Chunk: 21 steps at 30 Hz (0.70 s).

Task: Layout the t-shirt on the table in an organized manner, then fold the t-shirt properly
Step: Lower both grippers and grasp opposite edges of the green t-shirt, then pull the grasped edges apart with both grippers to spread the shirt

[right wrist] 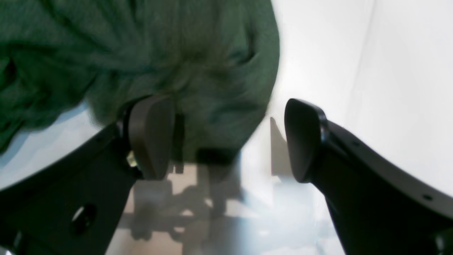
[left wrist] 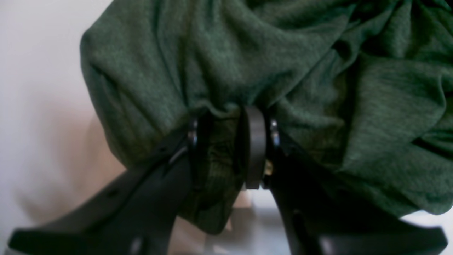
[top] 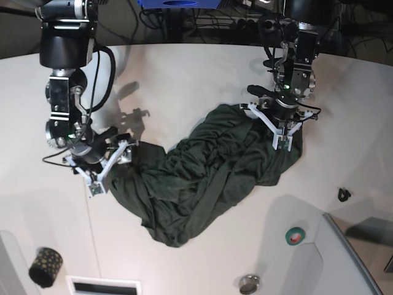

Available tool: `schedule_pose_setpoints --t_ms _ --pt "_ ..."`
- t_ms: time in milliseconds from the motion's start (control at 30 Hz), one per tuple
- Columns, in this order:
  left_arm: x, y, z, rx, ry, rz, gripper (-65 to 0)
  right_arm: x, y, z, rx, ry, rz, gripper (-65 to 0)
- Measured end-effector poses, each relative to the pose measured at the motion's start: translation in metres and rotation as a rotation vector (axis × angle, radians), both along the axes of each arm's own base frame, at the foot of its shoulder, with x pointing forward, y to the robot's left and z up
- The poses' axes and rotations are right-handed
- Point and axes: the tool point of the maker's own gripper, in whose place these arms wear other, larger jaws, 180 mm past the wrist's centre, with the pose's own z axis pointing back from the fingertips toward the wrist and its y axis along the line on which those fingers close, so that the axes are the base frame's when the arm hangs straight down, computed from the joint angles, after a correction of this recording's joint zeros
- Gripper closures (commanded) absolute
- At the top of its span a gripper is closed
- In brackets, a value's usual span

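Note:
The dark green t-shirt [top: 202,172] lies crumpled in a long heap across the middle of the white table [top: 184,80]. My left gripper [top: 282,138] stands over the heap's upper right end. In the left wrist view its jaws [left wrist: 224,120] are pinched on a bunched fold of the t-shirt [left wrist: 247,53]. My right gripper [top: 113,166] is at the heap's left end. In the right wrist view it [right wrist: 226,106] stands wide open, with the edge of the t-shirt [right wrist: 159,46] lying between and behind its fingers, gripped by neither.
A green tape roll [top: 295,235] and a small round metal piece [top: 249,284] lie near the front. A dark patterned roll [top: 45,266] sits front left, a small black object [top: 343,195] at the right. A grey raised tray [top: 362,252] fills the front right corner.

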Motion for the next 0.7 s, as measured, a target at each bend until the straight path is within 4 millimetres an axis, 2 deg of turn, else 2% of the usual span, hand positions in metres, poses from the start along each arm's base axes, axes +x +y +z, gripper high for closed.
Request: schedule_pose_setpoints --t_ms 200,367,467,700 --pt "-0.021 0.021 0.004 0.033 0.015 0.016 -16.8 0.006 0.003 -0.009 0.014 0.034 -0.001 -45.5" --pt "-0.036 0.070 0.013 0.077 0.039 0.145 -16.8 0.016 0.004 -0.013 0.027 0.052 -0.002 -45.0" --pt "-0.038 0.094 0.020 0.103 0.026 0.194 -16.8 0.018 0.005 -0.012 0.030 0.043 -0.003 -44.9" --pt "-0.032 0.122 0.033 0.163 0.009 0.190 -16.8 0.018 0.005 -0.012 0.031 0.038 -0.006 -44.9"
